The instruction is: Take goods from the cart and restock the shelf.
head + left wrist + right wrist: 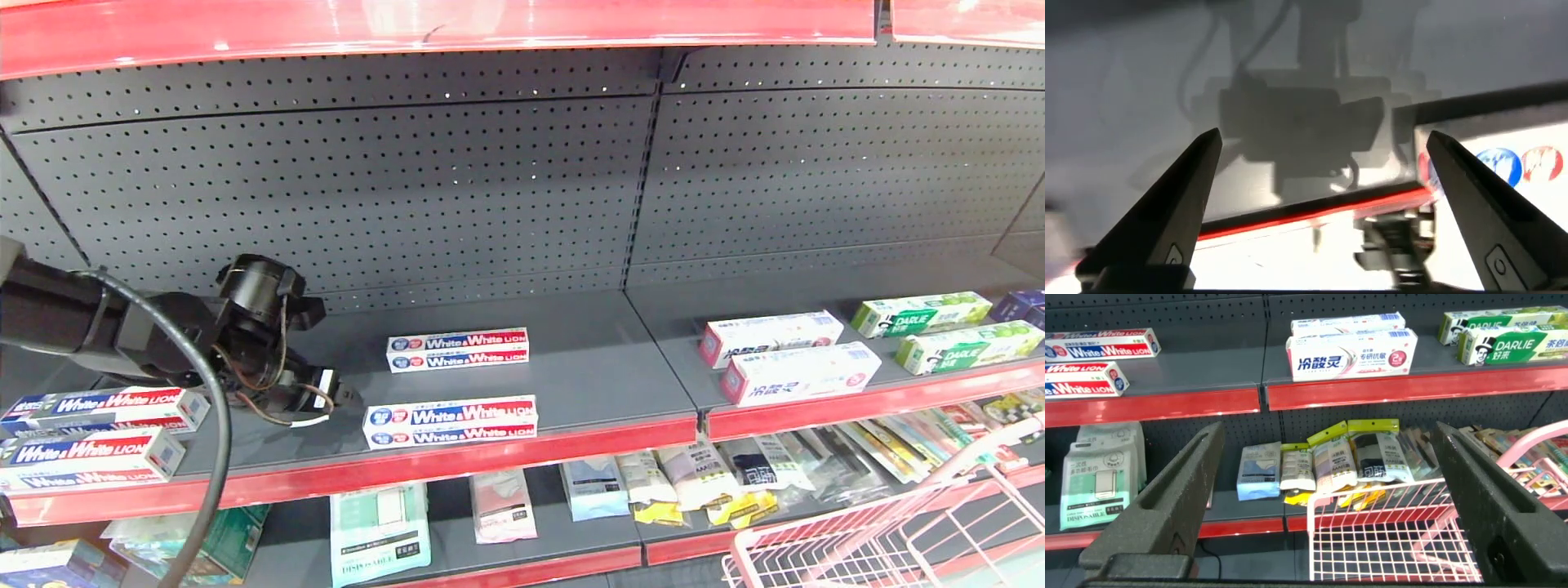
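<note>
Your left gripper (331,398) sits low over the grey shelf (588,367), fingers spread wide and holding nothing. It is just left of the near toothpaste box (451,422), which lies along the shelf's front edge. A second matching box (457,349) lies farther back. Two left-end boxes (90,457) lie beyond the arm. Your right gripper (1323,514) is open and empty, pointing level toward the shelf, with the pink cart (1388,531) ahead of it.
</note>
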